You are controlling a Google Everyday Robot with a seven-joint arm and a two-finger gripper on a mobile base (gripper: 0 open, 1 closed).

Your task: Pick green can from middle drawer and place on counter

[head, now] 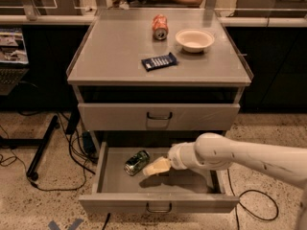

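The green can [136, 162] lies on its side in the left part of the open middle drawer [110, 190]. My gripper [154, 167] reaches in from the right on a white arm and sits inside the drawer just right of the can, its pale tip close to the can. The counter [115, 51] is the cabinet's grey top above.
On the counter stand an orange-red can [160, 27], a white bowl [194, 39] and a dark blue snack packet [159, 61]. The upper drawer front [158, 116] is shut. Cables and a black stand leg [41, 147] lie on the floor at left.
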